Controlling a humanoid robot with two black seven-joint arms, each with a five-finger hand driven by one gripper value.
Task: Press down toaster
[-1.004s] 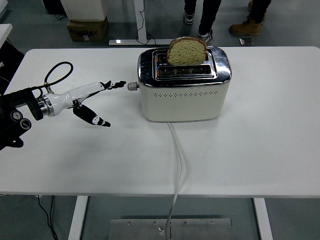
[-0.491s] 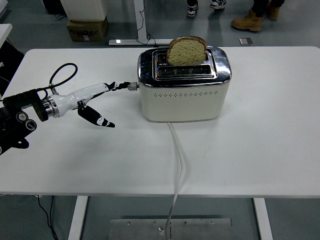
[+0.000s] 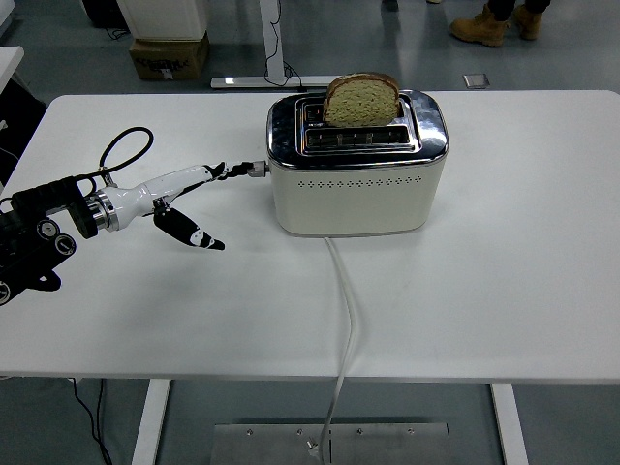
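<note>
A glossy cream toaster with a chrome top sits mid-table, a slice of brown bread upright in its rear slot. The left hand, fingers spread, touches its side lever.

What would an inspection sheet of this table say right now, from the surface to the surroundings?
Surface: white table, bare apart from the job's things.
Job's things: cream toaster with a bread slice standing high in the rear slot; side lever still up.
Clutter: nothing seen.
Hands: left hand open, fingertips at the lever; right not in view.
Cables: toaster cord runs off the near edge; a black loop at the left arm.
Surroundings: cardboard box and a person's boots on the floor.
</note>
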